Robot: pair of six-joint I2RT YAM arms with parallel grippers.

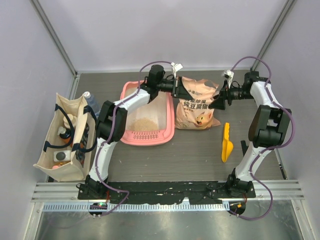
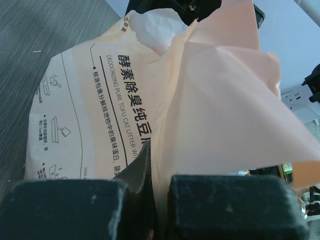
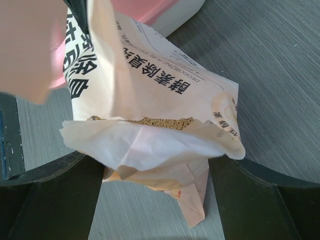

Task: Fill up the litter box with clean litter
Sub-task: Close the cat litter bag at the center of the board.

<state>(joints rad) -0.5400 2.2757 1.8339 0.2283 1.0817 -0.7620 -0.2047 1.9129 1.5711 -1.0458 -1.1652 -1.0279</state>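
Peach bag [image 1: 199,102] centre-right in top view, upright on grey wood-grain table [image 1: 200,165], cartoon cat and Chinese print on front, top edge crumpled and open. Wrist views: same bag close up, black Chinese text, small English line, thin plastic folded over at the mouth. Yellow-orange scoop [image 1: 226,143] flat on table, lower right of bag, apart from it, handle toward frame top. Beige tote bag [image 1: 65,135] far left, navy straps, open top; bottle [image 1: 89,100] at its upper corner, other contents unclear. Metal rail [image 1: 165,190] along bottom.
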